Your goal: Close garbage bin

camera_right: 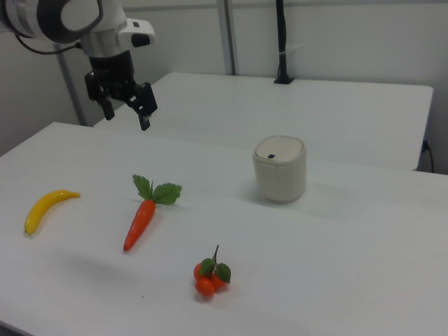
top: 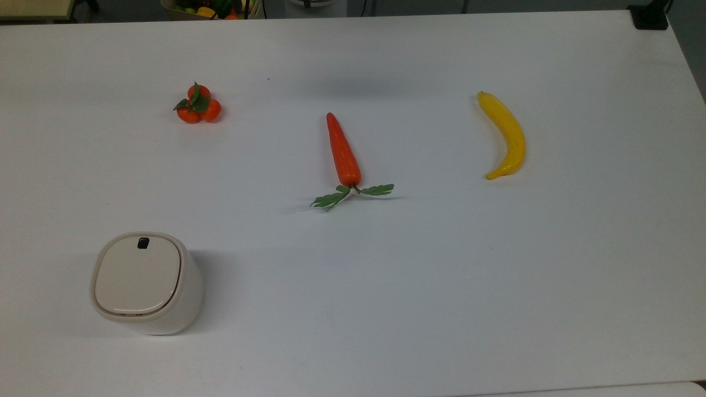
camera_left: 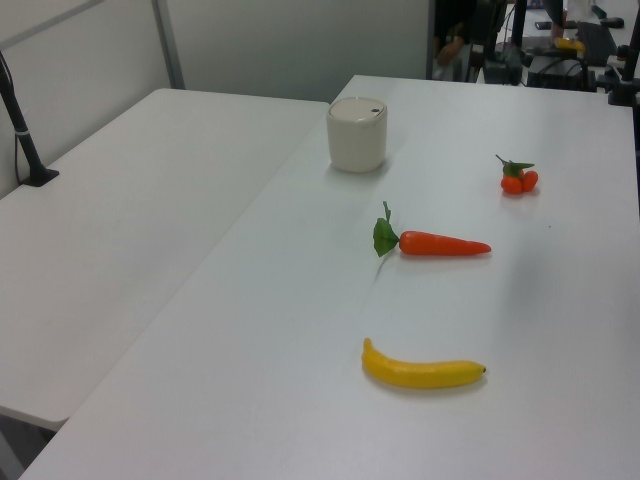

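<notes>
The garbage bin is a small cream-white tub at the top view's lower left. Its lid lies flat on the rim, with a small black latch mark at the far edge. It also stands at the table's far side in the left view and right of centre in the right view. My gripper hangs open and empty, high above the table at the right view's upper left. It is well to the left of the bin and touches nothing.
On the white table lie an orange carrot with green leaves, a yellow banana and a cluster of small tomatoes. A second white table adjoins it. A black post stands behind the bin.
</notes>
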`<action>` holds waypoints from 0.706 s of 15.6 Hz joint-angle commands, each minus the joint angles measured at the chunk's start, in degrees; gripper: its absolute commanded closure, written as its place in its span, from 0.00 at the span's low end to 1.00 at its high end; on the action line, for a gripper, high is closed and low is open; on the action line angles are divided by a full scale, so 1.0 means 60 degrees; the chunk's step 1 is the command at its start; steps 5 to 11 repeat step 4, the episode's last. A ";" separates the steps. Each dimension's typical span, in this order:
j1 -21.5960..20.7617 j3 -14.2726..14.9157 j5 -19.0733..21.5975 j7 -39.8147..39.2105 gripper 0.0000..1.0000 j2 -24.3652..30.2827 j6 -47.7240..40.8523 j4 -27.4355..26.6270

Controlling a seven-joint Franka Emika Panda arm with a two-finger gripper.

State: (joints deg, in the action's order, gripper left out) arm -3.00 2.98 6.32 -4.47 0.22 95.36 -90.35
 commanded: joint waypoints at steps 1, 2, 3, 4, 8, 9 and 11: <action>0.0002 0.0002 -0.0321 -0.0893 0.00 0.0139 0.0308 -0.0234; 0.0017 0.0002 -0.0322 -0.0910 0.00 0.0139 0.0294 -0.0234; 0.0017 0.0002 -0.0322 -0.0895 0.00 0.0139 0.0293 -0.0234; 0.0017 0.0002 -0.0322 -0.0910 0.00 0.0139 0.0293 -0.0234; 0.0017 0.0002 -0.0322 -0.0910 0.00 0.0139 0.0293 -0.0234; 0.0017 0.0002 -0.0322 -0.0910 0.00 0.0139 0.0293 -0.0234; 0.0017 0.0002 -0.0322 -0.0910 0.00 0.0139 0.0293 -0.0234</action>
